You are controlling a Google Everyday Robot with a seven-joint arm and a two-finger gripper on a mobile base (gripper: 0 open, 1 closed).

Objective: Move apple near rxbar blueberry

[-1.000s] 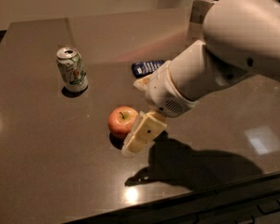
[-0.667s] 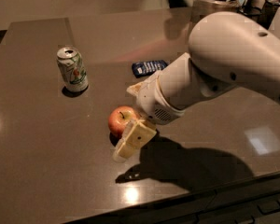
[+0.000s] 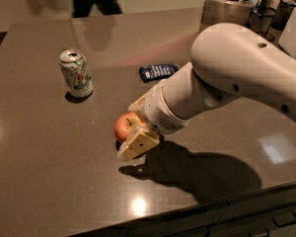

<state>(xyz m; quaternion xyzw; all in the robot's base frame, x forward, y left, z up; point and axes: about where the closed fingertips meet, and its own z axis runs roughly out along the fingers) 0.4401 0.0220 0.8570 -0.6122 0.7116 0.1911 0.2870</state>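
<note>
The red-and-yellow apple (image 3: pixel 122 126) sits on the dark table, left of centre. My gripper (image 3: pixel 136 135) is down around the apple, a finger on either side, with its cream-coloured tip at the table surface. The white arm hides the apple's lower right part. The rxbar blueberry (image 3: pixel 158 71), a flat dark blue wrapper with white lettering, lies farther back and a little to the right of the apple, partly behind the arm.
A white-and-green drink can (image 3: pixel 77 74) stands upright at the back left of the apple. Jars and containers (image 3: pixel 232 1) stand at the table's far right corner. The table's front edge (image 3: pixel 187 211) runs close below the arm's shadow.
My gripper has moved left and down, from the apple's right side to around it, a finger on either side. The apple, the can and the bar have not moved.
</note>
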